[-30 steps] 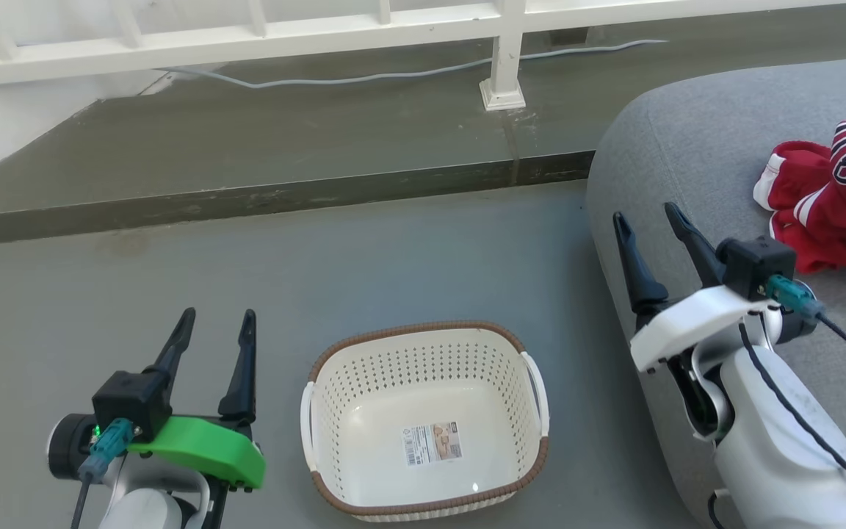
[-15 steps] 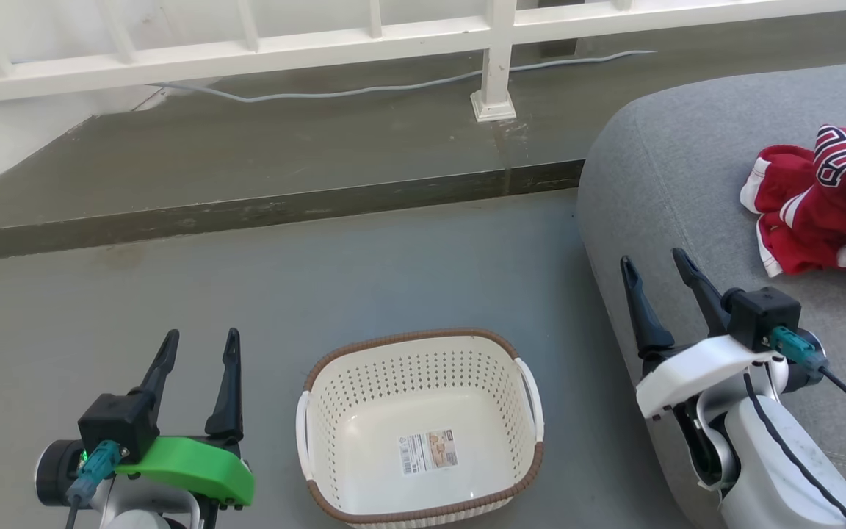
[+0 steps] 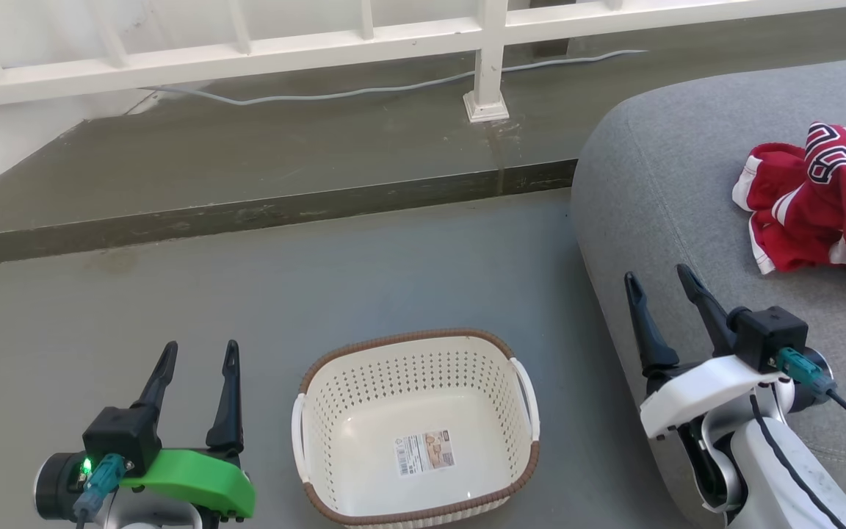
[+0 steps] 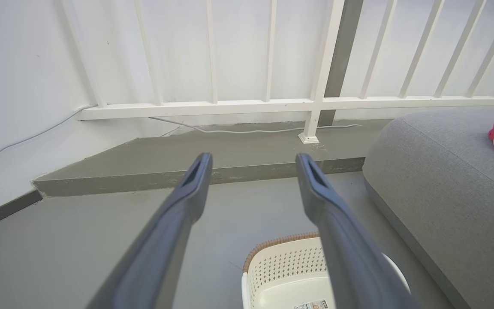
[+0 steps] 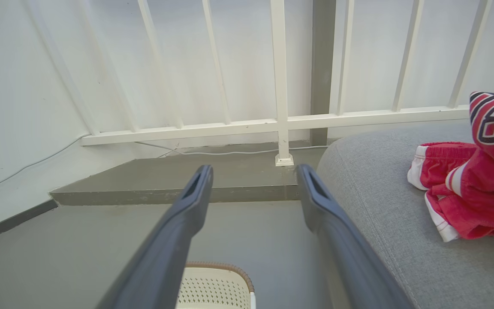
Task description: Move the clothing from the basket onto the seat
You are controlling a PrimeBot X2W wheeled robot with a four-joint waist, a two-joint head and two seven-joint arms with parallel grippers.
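Head view: nearest the camera, the robot's left gripper (image 3: 201,345), its two long dark fingers spread apart and holding nothing, hangs over the grey floor (image 3: 393,257) just beside the small cream perforated plastic basket with a brown woven-look rim (image 3: 408,336). The basket's bare bottom shows a label sticker (image 3: 424,452) and no garment. On the basket's other side the right gripper (image 3: 656,273), likewise spread wide and empty, hovers at the rounded left edge of the large grey fabric-upholstered sofa seat (image 3: 658,184). Farther back on that cushion, up and to the right of the right gripper's fingertips and well apart from them, lies the red sports clothing with white stripes (image 3: 808,206), bunched in one heap with black-and-white numerals uppermost. With the basket empty and the clothing on the seat, the task looks complete, and the arms appear parked low, clear of the work. Beyond, a raised concrete step (image 3: 247,213) and a white railing (image 3: 247,51) close the scene.
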